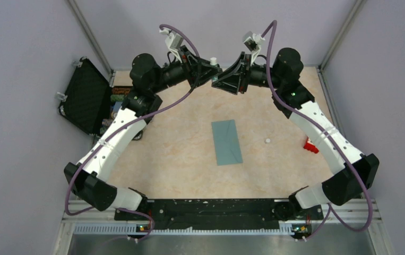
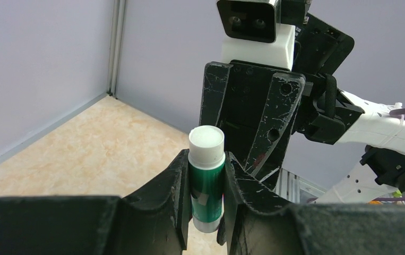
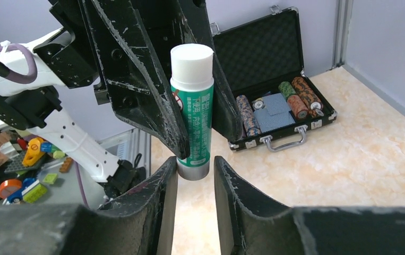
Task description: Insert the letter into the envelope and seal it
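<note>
The teal envelope (image 1: pixel 226 142) lies flat in the middle of the table, its long side running away from me. The letter is out of view. Both arms are raised over the far middle of the table and meet there. My left gripper (image 2: pixel 207 183) (image 1: pixel 206 73) is shut on a green glue stick (image 2: pixel 206 180) (image 3: pixel 192 106), which stands upright with its white top (image 1: pixel 212 60) above the fingers. My right gripper (image 3: pixel 195 170) (image 1: pixel 222 79) faces the left one, its fingertips closing round the stick's grey base (image 3: pixel 193 171).
An open black case (image 1: pixel 86 95) (image 3: pixel 274 106) with poker chips and cards stands at the far left edge. A small white cap (image 1: pixel 267 141) lies right of the envelope, and a red piece (image 1: pixel 310 146) sits beneath the right arm.
</note>
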